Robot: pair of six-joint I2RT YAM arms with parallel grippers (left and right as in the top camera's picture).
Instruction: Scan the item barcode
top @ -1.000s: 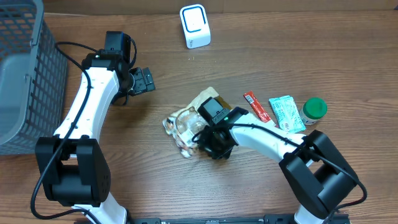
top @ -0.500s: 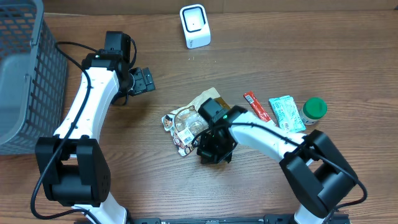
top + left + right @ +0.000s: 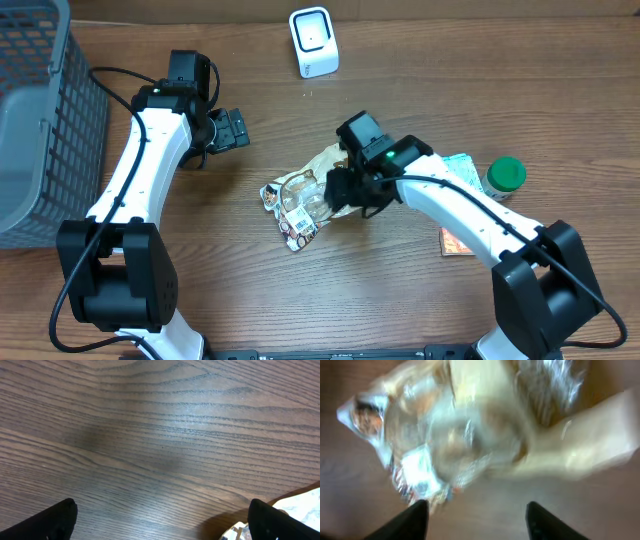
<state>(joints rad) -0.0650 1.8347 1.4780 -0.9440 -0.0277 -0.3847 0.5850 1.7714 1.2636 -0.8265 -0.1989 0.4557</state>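
Snack bag [image 3: 298, 205], a crinkled clear packet with a tan end pointing away and a white label patch near its closer end, lies flat on the wooden table [image 3: 240, 300] about midway across, slightly toward the right arm's side. Nearest of all on that side, a small red packet [image 3: 457, 242] lies just beside the right arm's forearm, partly hidden by it. Next out is the bag itself, and the right gripper [image 3: 342, 192] hangs over its right edge. In the blurred right wrist view its two dark fingers [image 3: 412, 520] stand apart with bare wood between them and the bag lying just ahead of the tips, so the jaws are released and grip nothing. Whether a tip touches the wrapper cannot be told. Slightly farther out, to the right of the arm, a green-and-white packet [image 3: 462, 163] shows partly from under the arm, with a green-capped bottle [image 3: 506, 175] standing upright just beside it. Farther again, on the left, the left gripper [image 3: 234, 128] hovers over bare wood, well apart from the bag. Its wrist view shows the fingertips [image 3: 55, 521] spread wide at the frame's lower corners, empty, with a pale corner of wrapping at the lower right edge. A grey mesh basket [image 3: 30, 120] sits at the table's left edge. At the far edge a white barcode scanner [image 3: 313, 42] stands upright, well apart from the bag.
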